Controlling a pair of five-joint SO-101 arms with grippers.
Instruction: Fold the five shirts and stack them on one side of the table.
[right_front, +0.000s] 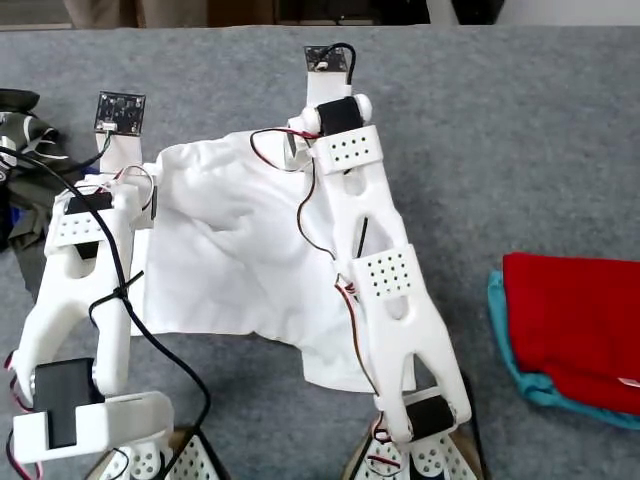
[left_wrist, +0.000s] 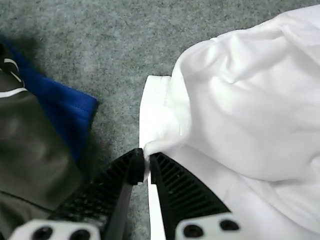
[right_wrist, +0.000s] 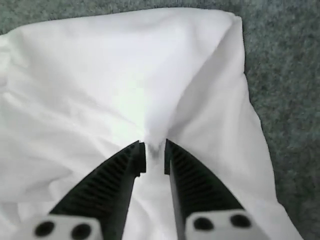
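Our two white arms
We see the left arm (right_front: 75, 270) and right arm (right_front: 385, 275), white plastic with dotted plates, black motor blocks and thin red and black wires. A thick black cable (right_front: 118, 292) crosses the left one. Their fingers (left_wrist: 182, 192) are black and ridged.

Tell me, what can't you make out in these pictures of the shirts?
High view: part of the white shirt lies under the right arm.
High view: the dark clothes and the red shirt on a teal cloth are cut off by the edges; their count is unclear.
Left wrist view: the left gripper hides part of the white shirt.
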